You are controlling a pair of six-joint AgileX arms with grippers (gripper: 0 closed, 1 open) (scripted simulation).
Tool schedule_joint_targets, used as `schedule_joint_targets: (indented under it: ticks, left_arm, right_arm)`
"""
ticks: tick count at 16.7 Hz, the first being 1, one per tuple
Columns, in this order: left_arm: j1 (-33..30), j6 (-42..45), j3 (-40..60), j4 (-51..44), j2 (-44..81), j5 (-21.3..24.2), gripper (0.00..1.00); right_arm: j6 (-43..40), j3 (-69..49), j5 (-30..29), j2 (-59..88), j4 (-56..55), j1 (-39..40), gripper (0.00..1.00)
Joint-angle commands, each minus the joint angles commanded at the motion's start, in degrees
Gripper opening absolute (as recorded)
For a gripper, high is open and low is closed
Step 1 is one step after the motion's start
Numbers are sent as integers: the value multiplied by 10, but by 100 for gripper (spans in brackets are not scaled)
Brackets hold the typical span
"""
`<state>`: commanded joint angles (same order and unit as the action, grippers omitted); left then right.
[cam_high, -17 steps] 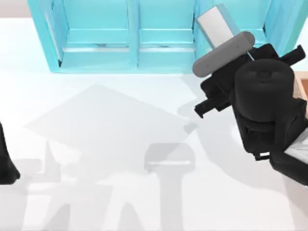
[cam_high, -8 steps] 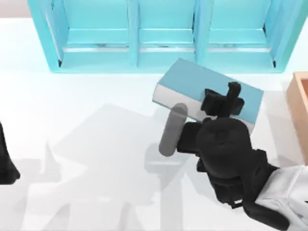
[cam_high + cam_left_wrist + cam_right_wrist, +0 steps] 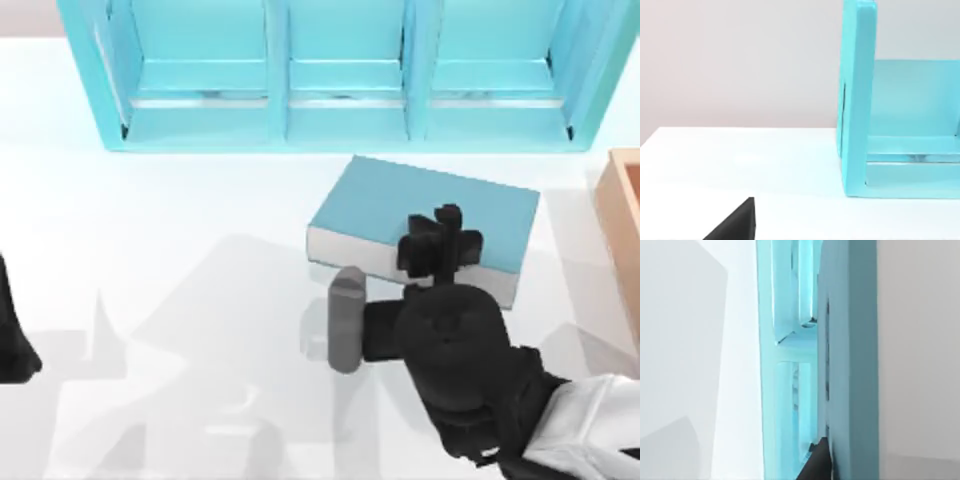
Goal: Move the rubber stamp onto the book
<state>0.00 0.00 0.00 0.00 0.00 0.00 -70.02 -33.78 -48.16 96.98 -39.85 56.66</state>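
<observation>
**Right arm holding the book; stamp not identifiable**

Fingers of the right gripper hold the book by its near edge; how far they are spread cannot be told from the top view, since the dark wrist body covers them. No part of the rubber stamp can be made out at the fingers.

The book is held in the air above the white worktop, teal cover up, white page edges facing near, slightly skewed. It is held up just in front of the teal shelf unit, apart from it, right of centre.

A grey cylindrical piece on the right arm stands just near-right of the book's near-left corner.

An orange-tan box edge shows at the far right, apart from the book.

The left arm is parked at the worktop's left edge; whether its fingers are spread or together cannot be told.

The shelf unit's side wall appears in the left wrist view, and the shelf unit stands close in the right wrist view.
</observation>
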Motion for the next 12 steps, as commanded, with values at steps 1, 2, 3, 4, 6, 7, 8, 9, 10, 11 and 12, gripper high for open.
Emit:
schedule_joint_targets:
  ticks: [1, 2, 3, 4, 6, 7, 8, 9, 10, 11, 12]
  left_arm:
    - [0, 0, 0, 0, 0, 0, 100]
    - [0, 0, 0, 0, 0, 0, 100]
    - [0, 0, 0, 0, 0, 0, 100]
    - [0, 0, 0, 0, 0, 0, 100]
    - [0, 0, 0, 0, 0, 0, 100]
    - [0, 0, 0, 0, 0, 0, 100]
    - [0, 0, 0, 0, 0, 0, 100]
    - [0, 0, 0, 0, 0, 0, 100]
    - [0, 0, 0, 0, 0, 0, 100]
    - [0, 0, 0, 0, 0, 0, 100]
    - [0, 0, 0, 0, 0, 0, 100]
  right_arm:
    - [0, 0, 0, 0, 0, 0, 0]
    - [0, 0, 0, 0, 0, 0, 0]
    - [4, 1, 1, 0, 1, -3, 0]
    - [4, 1, 0, -1, 2, -1, 0]
    - [5, 4, -5, -5, 5, 5, 0]
    - [5, 5, -7, -7, 6, 8, 0]
    - [5, 5, -8, -8, 6, 8, 0]
    - [5, 5, -8, -8, 6, 8, 0]
    - [7, 5, -6, -4, 7, 6, 0]
    - [7, 6, -6, -2, 5, 6, 0]
    - [5, 9, -8, 5, -3, 7, 0]
